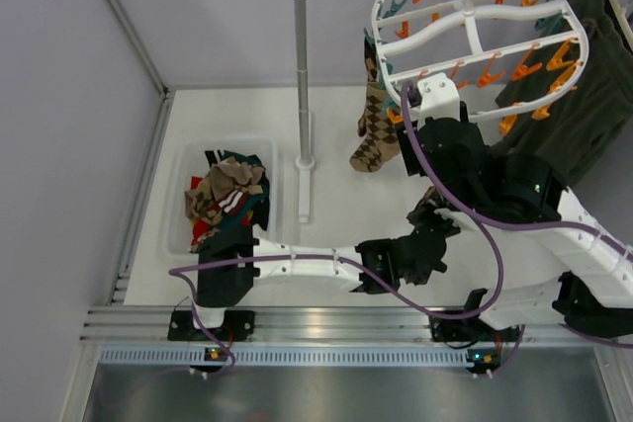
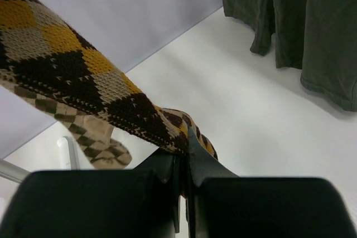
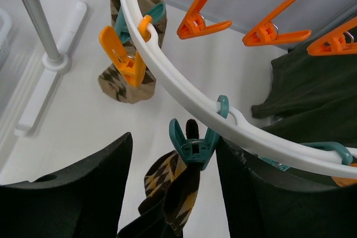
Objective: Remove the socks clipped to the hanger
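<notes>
The white oval hanger (image 1: 475, 22) hangs from the rod at the back right, with orange and teal clips on it. In the right wrist view a teal clip (image 3: 192, 146) on the hanger rim (image 3: 167, 82) pinches the cuff of a dark brown and yellow argyle sock (image 3: 178, 193). My right gripper (image 3: 173, 149) is open, with one finger on each side of that clip. The sock's lower end (image 2: 83, 76) is pinched in my left gripper (image 2: 184, 143), which is shut on it. A tan argyle sock (image 1: 376, 135) still hangs from other clips (image 3: 125, 62).
A grey pole rack (image 1: 302, 76) stands mid-table on a white foot. A big dark green garment (image 1: 584, 116) hangs at the right. A clear bin (image 1: 178, 195) at the left holds several loose socks.
</notes>
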`<state>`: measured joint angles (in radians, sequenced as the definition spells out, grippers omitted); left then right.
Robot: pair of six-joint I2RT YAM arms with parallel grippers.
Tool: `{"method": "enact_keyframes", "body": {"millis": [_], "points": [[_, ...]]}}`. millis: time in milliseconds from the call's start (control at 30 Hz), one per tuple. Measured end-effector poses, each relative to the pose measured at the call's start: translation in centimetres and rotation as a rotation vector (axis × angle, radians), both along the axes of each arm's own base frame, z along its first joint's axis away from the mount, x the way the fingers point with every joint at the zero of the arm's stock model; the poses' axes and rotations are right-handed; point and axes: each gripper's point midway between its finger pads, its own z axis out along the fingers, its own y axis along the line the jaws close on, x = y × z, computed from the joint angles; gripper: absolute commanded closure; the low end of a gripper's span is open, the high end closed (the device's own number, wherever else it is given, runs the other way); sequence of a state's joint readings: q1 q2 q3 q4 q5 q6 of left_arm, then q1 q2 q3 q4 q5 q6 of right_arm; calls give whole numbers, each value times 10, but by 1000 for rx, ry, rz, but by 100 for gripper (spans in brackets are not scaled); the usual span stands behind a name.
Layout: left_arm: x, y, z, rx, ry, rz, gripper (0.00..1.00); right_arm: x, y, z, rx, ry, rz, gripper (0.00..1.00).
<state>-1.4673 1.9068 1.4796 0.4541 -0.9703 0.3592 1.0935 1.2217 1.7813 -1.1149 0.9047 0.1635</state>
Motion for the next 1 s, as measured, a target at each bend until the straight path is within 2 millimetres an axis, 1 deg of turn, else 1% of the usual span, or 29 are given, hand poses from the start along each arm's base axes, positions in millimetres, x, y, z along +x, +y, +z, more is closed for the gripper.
{"method": "enact_keyframes", "body": {"millis": [133, 233, 267, 333, 367, 433, 467, 500, 567, 633, 667, 733, 767, 833, 867, 933, 967, 1000], "points": [[-1, 0, 0, 0, 0, -2, 100, 8, 0, -1, -1, -26, -31, 44], [-1, -1, 0, -1, 0, -5, 100, 12, 0, -2, -7, -38, -49, 48], [-1, -1, 0, 0, 0, -5, 100, 13, -1, -1, -7, -43, -54, 53], [-1, -1, 0, -1, 0, -5, 100, 15, -2, 3, -2, -57, -64, 59], [-1, -1, 0, -1, 1, -5, 100, 17, -2, 5, 3, -66, -70, 66], [-1, -1, 0, -3, 1, -5, 100, 18, -2, 7, 5, -76, -76, 71], [-1, -1, 0, -5, 2, -5, 100, 18, -2, 8, 7, -78, -76, 81], [-1, -1, -1, -8, 5, -5, 100, 18, -2, 8, 5, -80, -77, 83], [-2, -1, -4, -11, 11, -7, 100, 19, -1, 11, 17, -87, -78, 85], [-3, 2, -14, -8, 25, -13, 100, 20, 0, 11, 21, -90, -77, 87], [-3, 5, -20, -6, 34, -13, 100, 20, 0, 11, 22, -90, -76, 92], [-3, 14, -36, 2, 61, -15, 100, 21, 2, 10, 28, -93, -77, 90], [-3, 21, -45, 5, 75, -15, 100, 22, 3, 10, 32, -95, -76, 80], [-1, 37, -61, 15, 103, -3, 100, 23, 5, 8, 36, -95, -76, 72], [0, 47, -68, 16, 117, 8, 100, 23, 6, 6, 34, -92, -73, 57], [2, 67, -76, 16, 145, 31, 100, 23, 8, 2, 35, -84, -63, 52], [3, 79, -78, -10, 171, 37, 100, 23, 10, 0, 34, -80, -52, 46], [5, 95, -79, -31, 202, 41, 100, 23, 12, -1, 37, -77, -45, 41]]}}
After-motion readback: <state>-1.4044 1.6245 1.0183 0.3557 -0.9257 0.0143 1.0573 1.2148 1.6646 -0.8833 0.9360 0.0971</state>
